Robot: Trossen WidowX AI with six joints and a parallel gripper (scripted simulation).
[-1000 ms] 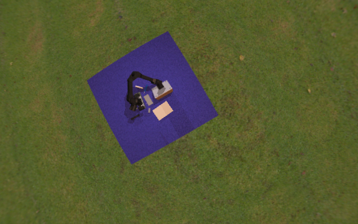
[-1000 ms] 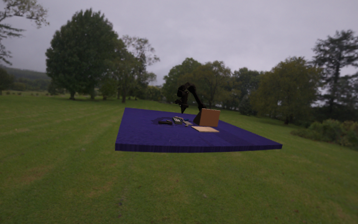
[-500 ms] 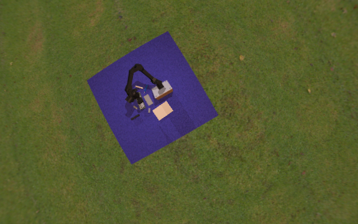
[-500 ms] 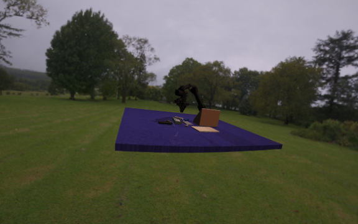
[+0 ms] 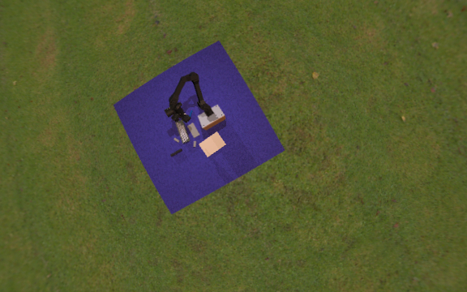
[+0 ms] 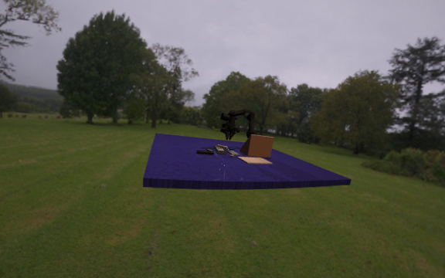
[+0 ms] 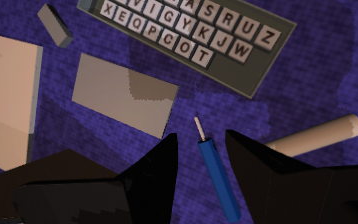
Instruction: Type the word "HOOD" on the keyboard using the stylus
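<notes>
The stylus [image 5: 190, 113] [image 6: 231, 148] [image 7: 219, 181] has a blue body and a thin pale tip. It lies on the purple desk, its tip pointing toward the keyboard. My gripper [image 6: 228, 137] [image 7: 201, 137] is partly open and empty. It hangs above the stylus, which shows between the fingers in the wrist view, nearer the right finger. The keyboard [image 5: 183, 134] [image 6: 220, 150] [image 7: 236, 76] is a dark tray with pale lettered keys. In the wrist view it lies at the top, with the O and T keys visible; its upper part, with the H key, is outside the picture.
A grey slab [image 5: 194, 130] [image 7: 120, 95] lies beside the keyboard. A small grey block [image 7: 55, 27], a peach board [image 5: 212, 144] [image 6: 255, 160] [image 7: 5, 95] and a tan cylinder [image 7: 325, 134] lie around. A dark bar [image 5: 176, 152] [image 6: 205, 152] lies beyond the keyboard. A brown box [image 6: 260, 146] stands by the arm's base.
</notes>
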